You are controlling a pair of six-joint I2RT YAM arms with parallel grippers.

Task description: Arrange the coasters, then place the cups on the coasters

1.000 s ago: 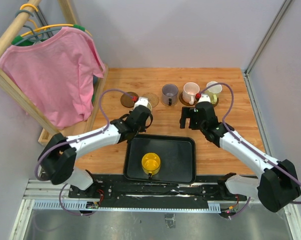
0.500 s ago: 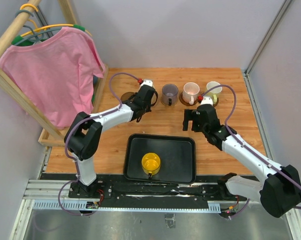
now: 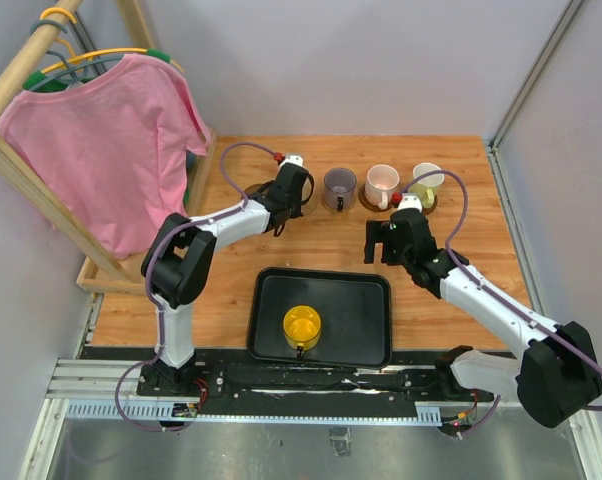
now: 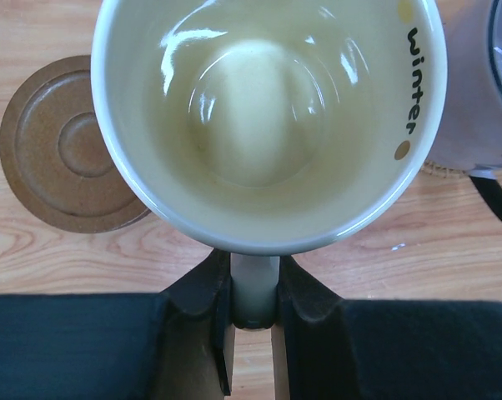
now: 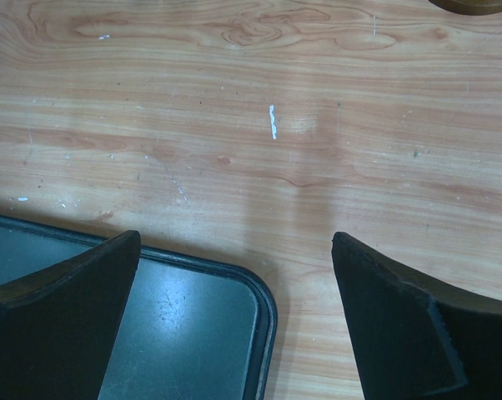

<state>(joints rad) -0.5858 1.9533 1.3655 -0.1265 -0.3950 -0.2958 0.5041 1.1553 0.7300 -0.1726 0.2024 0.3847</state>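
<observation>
Noted yellow handled mug (image 3: 302,326) in black rectangular tray (image 3: 366,290), nearest; found right end effector (image 3: 380,245) spread wide over wooden worktop (image 3: 331,245); farther, found left end effector (image 4: 255,292) clamped on cream glazed mug's (image 4: 268,117) handle, beside dark brown ringed coaster (image 4: 63,158); judged translucent grey-purple cup (image 4: 484,100) at risk if swung right.

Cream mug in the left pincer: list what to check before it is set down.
1. Grip: left pincer shut on the cream mug by its handle: ok.
2. Mug upright, mouth up: ok.
3. Coaster straight under the mug: hidden by the mug: cannot tell.
4. Brown coaster to its left bare: ok.
5. Gap to the grey mug on its right: mugs overlap in the wrist view: cannot tell.
6. Right pincer open, empty, near the tray corner, out of the way: ok.
</observation>
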